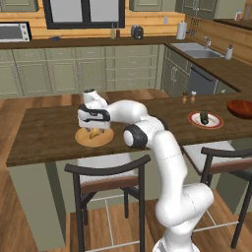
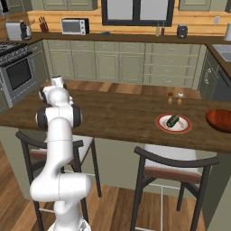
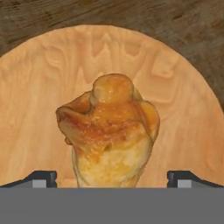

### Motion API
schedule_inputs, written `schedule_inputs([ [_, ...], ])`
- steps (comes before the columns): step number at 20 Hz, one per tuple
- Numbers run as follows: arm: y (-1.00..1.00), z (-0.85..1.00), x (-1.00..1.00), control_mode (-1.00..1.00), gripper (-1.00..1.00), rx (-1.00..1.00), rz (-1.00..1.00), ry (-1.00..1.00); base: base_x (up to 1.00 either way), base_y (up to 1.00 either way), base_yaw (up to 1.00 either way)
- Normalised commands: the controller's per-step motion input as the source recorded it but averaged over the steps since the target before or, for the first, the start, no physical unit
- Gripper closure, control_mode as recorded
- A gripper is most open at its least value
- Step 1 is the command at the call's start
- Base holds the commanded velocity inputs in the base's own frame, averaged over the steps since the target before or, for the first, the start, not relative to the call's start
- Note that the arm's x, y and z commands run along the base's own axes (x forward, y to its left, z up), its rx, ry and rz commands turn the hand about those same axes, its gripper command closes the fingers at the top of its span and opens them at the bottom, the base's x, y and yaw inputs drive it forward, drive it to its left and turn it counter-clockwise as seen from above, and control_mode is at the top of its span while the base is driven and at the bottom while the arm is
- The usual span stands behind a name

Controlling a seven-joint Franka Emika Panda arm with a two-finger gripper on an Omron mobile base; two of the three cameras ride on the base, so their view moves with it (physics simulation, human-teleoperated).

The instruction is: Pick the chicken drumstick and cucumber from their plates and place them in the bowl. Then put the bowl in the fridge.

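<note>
dark wood counter [image 1: 49, 128] runs across a kitchen of pale green cabinets [image 1: 59, 74], with two dark chairs [image 1: 106, 174] tucked along its near side. at the left of the counter sits the tan wooden plate [image 1: 93, 138], and the chicken drumstick [image 3: 109, 135] lies on it, golden-brown and lumpy, near the middle of the plate in the hand view. the gripper [image 3: 112, 179] hangs directly over it with jaws spread wide — one dark fingertip on either side of the meat, apart from it, holding nothing. well to the right stands the white red-rimmed plate [image 2: 159, 124] with the cucumber [image 2: 173, 120] lying on it, dark green and angled. further right, at the counter's end, rests the reddish-brown bowl [image 2: 219, 119]. two small shakers [image 2: 175, 98] stand just behind the cucumber's plate.
</note>
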Motion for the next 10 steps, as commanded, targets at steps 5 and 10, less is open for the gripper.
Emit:
schedule_inputs([
  [5,0.24,-0.22,0.26,-1.0,-1.0,0.0,0.0,0.0,0.0,0.0,0.0],
  [10,0.05,-0.44,0.01,-1.0,1.0,-0.01,0.0,0.05,0.0,0.0,0.0],
])
